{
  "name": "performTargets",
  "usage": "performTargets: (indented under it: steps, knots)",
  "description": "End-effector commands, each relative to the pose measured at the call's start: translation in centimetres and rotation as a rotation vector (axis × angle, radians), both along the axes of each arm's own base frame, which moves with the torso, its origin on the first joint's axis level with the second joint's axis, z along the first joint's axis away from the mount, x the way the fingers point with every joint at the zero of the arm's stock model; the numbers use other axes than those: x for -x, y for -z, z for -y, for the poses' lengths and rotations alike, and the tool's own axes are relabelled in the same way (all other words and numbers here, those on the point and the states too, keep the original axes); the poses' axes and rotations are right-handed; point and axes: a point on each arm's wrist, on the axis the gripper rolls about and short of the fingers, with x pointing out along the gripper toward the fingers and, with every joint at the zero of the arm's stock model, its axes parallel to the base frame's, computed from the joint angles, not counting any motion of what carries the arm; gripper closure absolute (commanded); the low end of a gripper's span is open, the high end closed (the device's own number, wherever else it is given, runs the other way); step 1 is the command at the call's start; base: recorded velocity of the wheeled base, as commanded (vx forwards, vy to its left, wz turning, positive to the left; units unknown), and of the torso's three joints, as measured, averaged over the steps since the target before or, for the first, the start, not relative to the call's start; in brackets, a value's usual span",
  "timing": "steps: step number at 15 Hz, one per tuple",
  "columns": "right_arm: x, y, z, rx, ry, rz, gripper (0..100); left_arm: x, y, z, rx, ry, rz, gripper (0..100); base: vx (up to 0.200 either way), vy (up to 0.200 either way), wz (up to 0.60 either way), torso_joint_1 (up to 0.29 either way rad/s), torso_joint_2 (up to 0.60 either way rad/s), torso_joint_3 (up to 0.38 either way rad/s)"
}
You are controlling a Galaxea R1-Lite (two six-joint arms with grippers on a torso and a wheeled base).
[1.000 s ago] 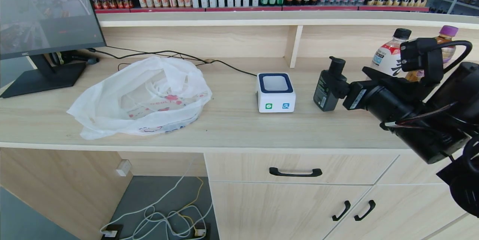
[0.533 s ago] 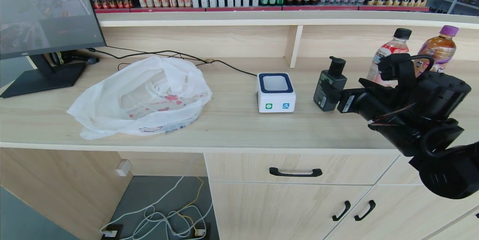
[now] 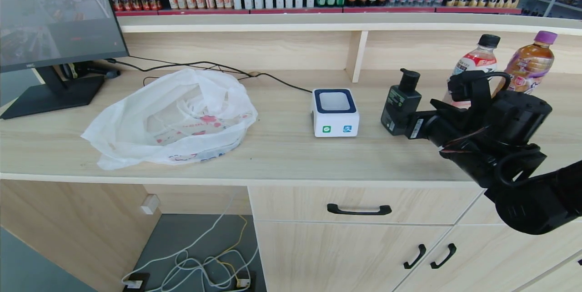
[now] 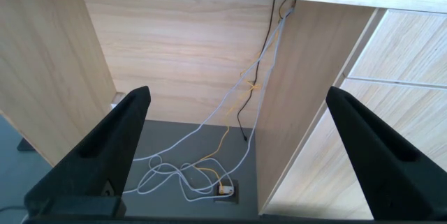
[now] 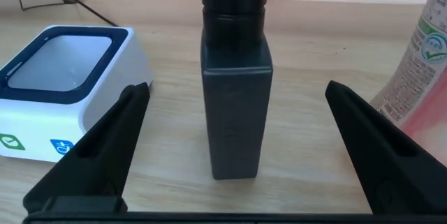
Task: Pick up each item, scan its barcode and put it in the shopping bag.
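Note:
A dark bottle (image 3: 399,105) with a black pump cap stands upright on the wooden counter (image 3: 282,155), right of the white, blue-rimmed scanner (image 3: 334,112). My right gripper (image 3: 414,120) is open just right of the bottle and level with its lower half. In the right wrist view the dark bottle (image 5: 235,105) stands ahead between the spread fingers (image 5: 91,161), untouched, with the scanner (image 5: 63,77) beside it. The white shopping bag (image 3: 173,117) lies open on the counter's left. My left gripper (image 4: 239,93) hangs open and empty below the counter.
Two drink bottles stand behind my right arm: a red-labelled one (image 3: 475,62) and an amber one with a purple cap (image 3: 529,67). A monitor (image 3: 54,10) sits at the far left, with cables (image 3: 204,64) running behind the bag. A shelf divider (image 3: 357,55) rises behind the scanner.
My right arm has dropped lower and drawn in beside the dark bottle, uncovering the two drink bottles. The dark bottle, scanner and bag have stayed put.

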Motion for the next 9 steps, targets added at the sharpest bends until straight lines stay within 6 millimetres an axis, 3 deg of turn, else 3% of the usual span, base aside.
performTargets:
  steps: [1,9]
  knots:
    - [-0.6,0.2,-0.1,0.002,-0.004,-0.001,0,0.0,0.0,0.0,0.000,0.000,0.000,0,0.000,0.000,0.00,0.000,0.00,0.000]
    - [-3.5,1.5,0.2,0.003,0.025,-0.007,0,0.0,0.0,0.0,0.000,0.000,0.000,0,0.000,0.000,0.00,0.000,0.00,0.000]
